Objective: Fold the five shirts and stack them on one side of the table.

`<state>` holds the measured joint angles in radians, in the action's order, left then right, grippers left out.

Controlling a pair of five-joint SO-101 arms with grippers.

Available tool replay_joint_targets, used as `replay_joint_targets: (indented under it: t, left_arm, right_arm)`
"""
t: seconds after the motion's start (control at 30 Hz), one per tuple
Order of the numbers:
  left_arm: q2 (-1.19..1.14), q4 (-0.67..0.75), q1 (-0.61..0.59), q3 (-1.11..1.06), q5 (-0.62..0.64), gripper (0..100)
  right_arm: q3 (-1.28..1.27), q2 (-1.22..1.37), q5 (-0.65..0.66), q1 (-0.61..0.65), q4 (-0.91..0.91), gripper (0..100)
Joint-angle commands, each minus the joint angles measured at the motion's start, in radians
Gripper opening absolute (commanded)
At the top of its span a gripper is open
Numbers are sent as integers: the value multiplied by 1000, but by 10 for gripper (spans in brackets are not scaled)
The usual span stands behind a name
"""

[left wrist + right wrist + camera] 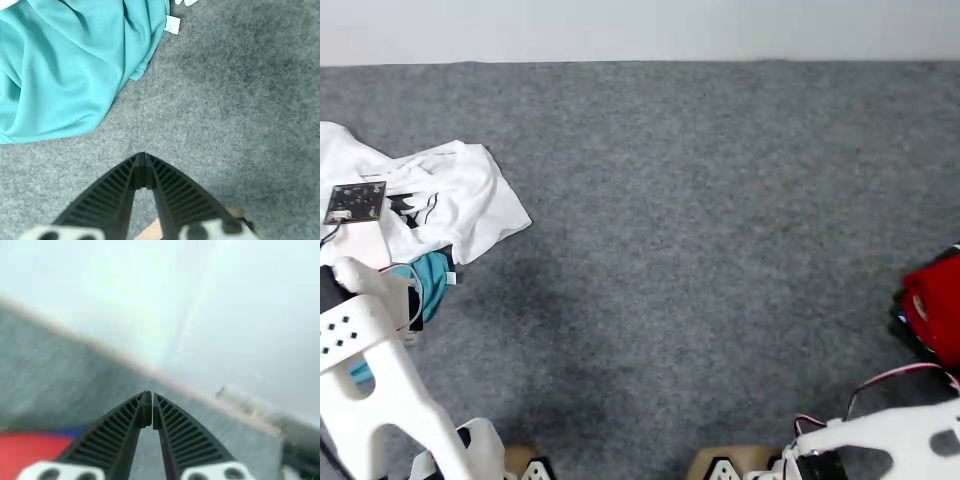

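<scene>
A crumpled white shirt [440, 195] lies at the table's left side, with a teal shirt [428, 282] partly under the left arm. My left gripper [145, 162] is shut and empty, hovering over grey felt just beside the teal shirt [65, 65]. A red shirt [935, 310] on top of a dark blue one sits at the table's right edge. My right gripper [148, 402] is shut with nothing in it, pointing past the table edge toward a pale wall, the red shirt [30, 455] and a blue edge below it.
The grey felt table [700, 230] stretches wide between the two piles. The left arm's white body [370, 390] stands at the front left, the right arm's body [890, 440] at the front right. A small circuit board [356, 201] on the left arm sits above the white shirt.
</scene>
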<state>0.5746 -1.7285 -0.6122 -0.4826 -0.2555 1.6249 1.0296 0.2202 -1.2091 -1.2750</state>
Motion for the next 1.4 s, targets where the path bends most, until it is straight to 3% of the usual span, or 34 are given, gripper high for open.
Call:
replay_joint_targets:
  t: [0.0,0.23,0.53,0.67,1.37]
  left_arm:
    - [26,-23,6,35,2,3]
    - [26,-23,6,35,2,3]
    - [26,-23,6,33,2,3]
    - [26,-23,6,33,2,3]
    - [26,-23,6,33,2,3]
  right_arm:
    - [57,-88,-20,70,-199,11]
    - [55,-48,-23,107,-473,10]
    - [57,200,-14,41,-259,10]
    - [58,254,-14,38,-246,10]
    - [57,-211,-21,130,-515,10]
